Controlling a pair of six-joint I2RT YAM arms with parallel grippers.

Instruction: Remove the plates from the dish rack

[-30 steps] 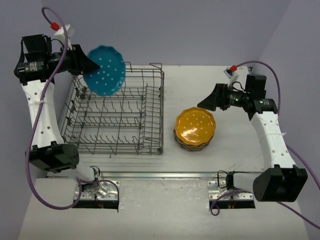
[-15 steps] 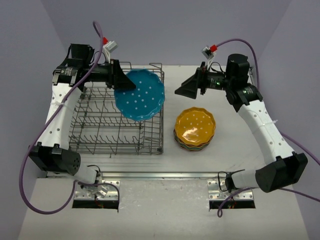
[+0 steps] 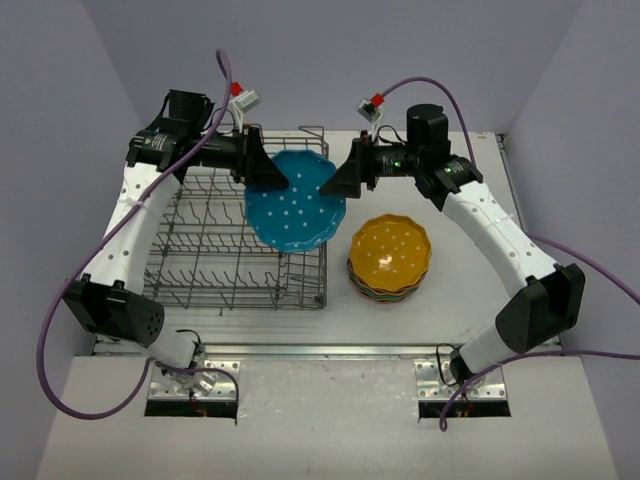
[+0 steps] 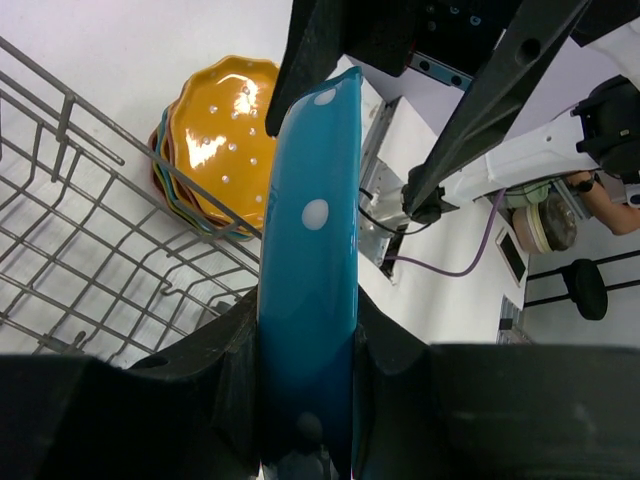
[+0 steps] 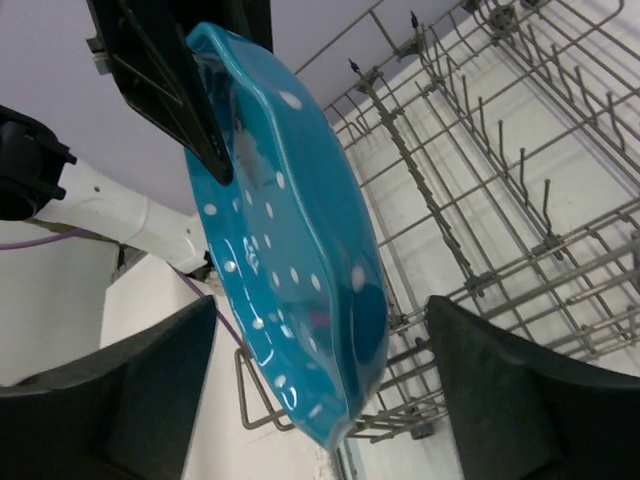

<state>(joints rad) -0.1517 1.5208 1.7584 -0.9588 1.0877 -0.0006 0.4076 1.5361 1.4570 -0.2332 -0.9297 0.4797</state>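
Blue plate (image 3: 296, 215) moved right, right gripper (image 3: 332, 184) closer, open around rim

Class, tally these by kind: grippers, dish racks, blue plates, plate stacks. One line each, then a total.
Grippers: 2 (left gripper, right gripper)
Dish rack: 1
Blue plate: 1
Plate stack: 1
Total: 5

The plate (image 3: 296, 200) in the black left gripper (image 3: 282, 184) is teal-blue, sprinkled with small white dots. Below the black right gripper (image 3: 328, 188), the stack (image 3: 390, 256) shows an orange-yellow top with white dots over lime and red rims. The rack (image 3: 200, 250) under the left gripper is grey wire.
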